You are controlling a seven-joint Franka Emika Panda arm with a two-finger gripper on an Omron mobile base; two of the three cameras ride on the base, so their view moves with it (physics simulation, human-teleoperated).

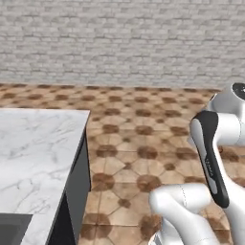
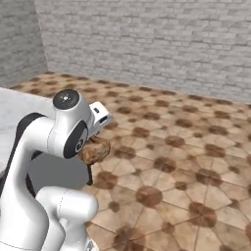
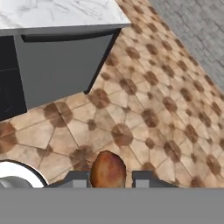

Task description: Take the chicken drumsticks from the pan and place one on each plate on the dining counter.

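One golden-brown chicken drumstick (image 3: pixel 108 169) sits between my gripper's (image 3: pixel 109 180) two dark fingertips, which are shut on it. In the right base view the same drumstick (image 2: pixel 95 149) hangs just under my white hand, above the tiled floor and beside the end of the counter. The dining counter (image 1: pixel 38 153) has a white veined marble top on a dark base. In the hand view it lies ahead and to the upper left (image 3: pixel 57 13), with floor between it and the gripper. The pan and the plates are out of view.
A dark sink basin (image 1: pixel 12 229) is cut into the counter at the lower left. Brown patterned floor tiles (image 1: pixel 143 153) stretch to a grey brick wall (image 1: pixel 124 38). My own arm (image 2: pixel 54 142) blocks much of the counter in the right base view.
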